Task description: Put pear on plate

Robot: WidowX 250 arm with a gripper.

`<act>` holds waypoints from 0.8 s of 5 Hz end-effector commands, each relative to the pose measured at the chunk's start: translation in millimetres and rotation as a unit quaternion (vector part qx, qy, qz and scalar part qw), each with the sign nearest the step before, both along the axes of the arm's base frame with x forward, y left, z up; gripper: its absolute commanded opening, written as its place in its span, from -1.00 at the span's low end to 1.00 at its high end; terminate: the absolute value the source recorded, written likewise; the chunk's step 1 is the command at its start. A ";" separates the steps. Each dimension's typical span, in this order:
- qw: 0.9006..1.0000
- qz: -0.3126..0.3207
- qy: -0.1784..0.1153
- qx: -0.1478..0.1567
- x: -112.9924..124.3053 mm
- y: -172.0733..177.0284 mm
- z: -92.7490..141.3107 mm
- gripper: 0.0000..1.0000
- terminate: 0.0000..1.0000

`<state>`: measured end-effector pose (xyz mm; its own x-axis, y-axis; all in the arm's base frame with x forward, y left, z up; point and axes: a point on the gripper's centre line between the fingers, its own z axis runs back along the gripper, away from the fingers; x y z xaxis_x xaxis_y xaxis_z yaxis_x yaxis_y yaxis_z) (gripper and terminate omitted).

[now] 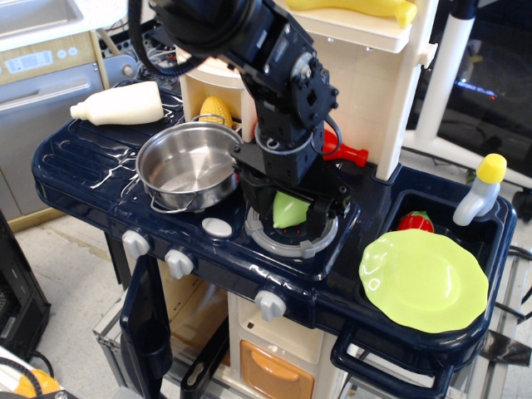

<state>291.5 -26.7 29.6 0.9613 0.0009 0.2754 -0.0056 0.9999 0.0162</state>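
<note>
You're looking at a dark navy toy stove counter (83, 166) that carries a shiny steel pot (189, 166) left of centre, with a white bottle (120, 104) lying on its side behind it at the back left. Beside the pot, the grey burner ring (291, 234) holds the pear (288, 209), largely boxed in by the black gripper (287, 209) set down around it. At the right end the plate (424, 281) rests over the sink recess, where a red toy (416, 221) and a yellow-topped toy faucet (480, 190) sit behind it.
</note>
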 end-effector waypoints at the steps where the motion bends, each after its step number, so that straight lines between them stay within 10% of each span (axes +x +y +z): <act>1: 0.999 0.038 0.006 0.008 6.0 -18.6 24.4 -1.00 -1.00; 2: 0.997 0.067 0.016 0.023 1.6 -67.5 50.6 -1.00 -1.00; 4: 0.998 0.059 0.012 -0.022 2.8 -100.8 22.8 -1.00 -1.00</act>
<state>288.4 -128.8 35.0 0.9677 0.1255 0.2187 -0.1227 0.9921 -0.0263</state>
